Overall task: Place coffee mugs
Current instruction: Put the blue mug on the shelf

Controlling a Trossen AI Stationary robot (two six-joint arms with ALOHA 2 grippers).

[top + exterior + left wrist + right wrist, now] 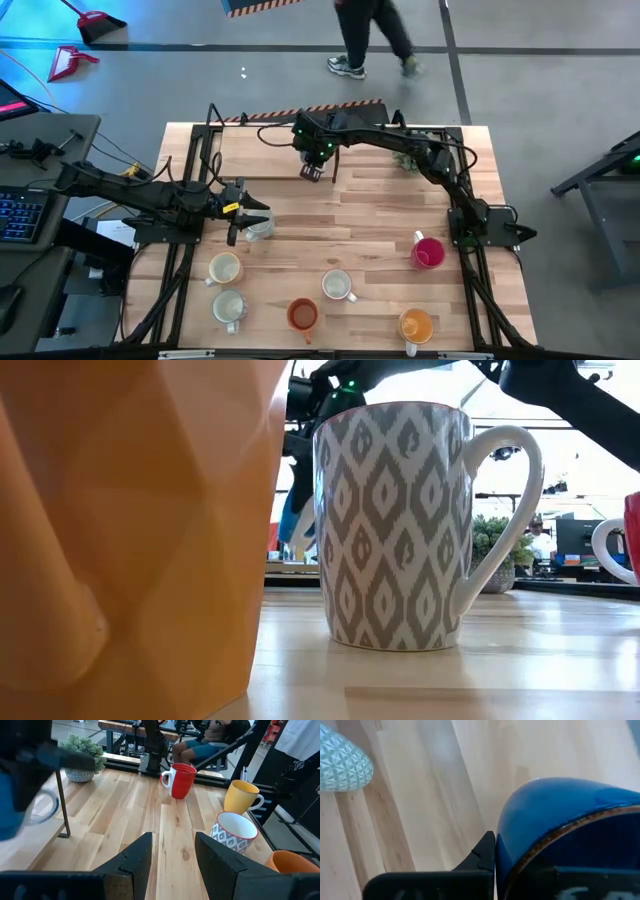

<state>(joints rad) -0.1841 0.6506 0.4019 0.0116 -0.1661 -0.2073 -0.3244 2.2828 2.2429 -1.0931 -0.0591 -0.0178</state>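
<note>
My right gripper (312, 172) hangs over the table's far middle, shut on a blue mug (560, 820), which also shows in the low view (300, 510) and as a blur in the left wrist view (10, 805). My left gripper (250, 215) waits open at the left (172, 837), nothing between its fingers; a pale mug (260, 229) shows right beside it from above. Standing near the front are a cream mug (225, 268), a white mug (229, 305), a red-orange mug (302, 315), a patterned white mug (337, 285), a yellow-orange mug (416, 324) and a red mug (428, 252). My right gripper holds the blue mug at its rim (520, 865), coming from above and slanting down. One finger (482, 852) lies against the outside of the wall; the mug hides the other. The mug hangs clear of the table, its handle (45, 805) sticking out sideways.
A small green potted plant (405, 160) stands at the far right, near the right arm. Black frame rails run along the table's left and right sides. A person walks past the far edge (370, 40). Bare wood lies across the table's middle.
</note>
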